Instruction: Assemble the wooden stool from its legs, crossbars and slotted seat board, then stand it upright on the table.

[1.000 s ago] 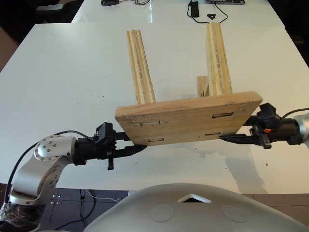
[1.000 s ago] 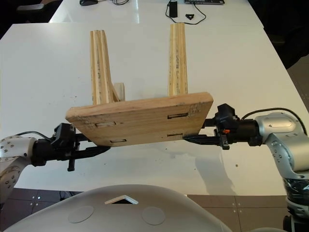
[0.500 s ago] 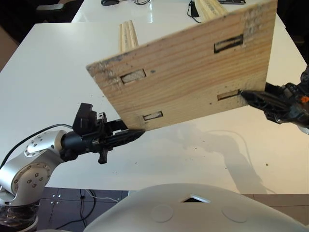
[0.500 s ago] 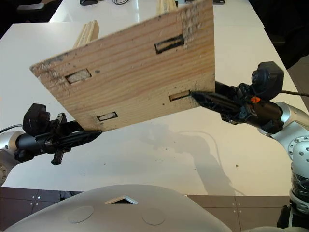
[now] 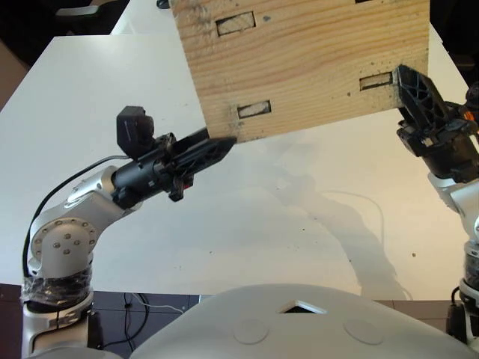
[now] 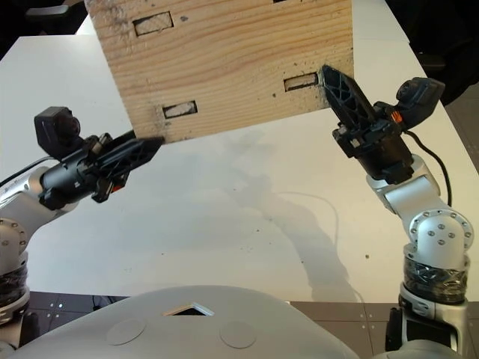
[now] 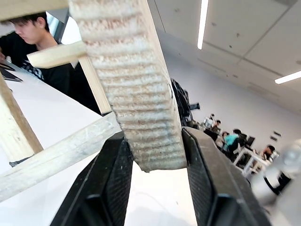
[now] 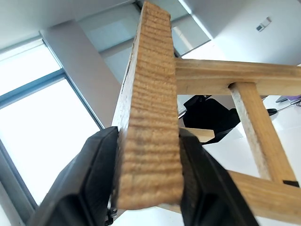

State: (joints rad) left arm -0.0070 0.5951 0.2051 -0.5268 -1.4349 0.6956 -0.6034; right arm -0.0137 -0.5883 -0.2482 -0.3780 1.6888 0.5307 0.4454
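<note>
I hold the seat board (image 5: 307,67) up off the table (image 5: 262,239), slotted face turned toward me, at 12 o'clock in my head view. My left gripper (image 5: 223,142) is clamped on the board's corner at 7 o'clock, with a finger pressed against each face. My right gripper (image 5: 406,75) pinches the edge at 3 o'clock the same way. Legs joined by crossbars stand out from the board's far face.
</note>
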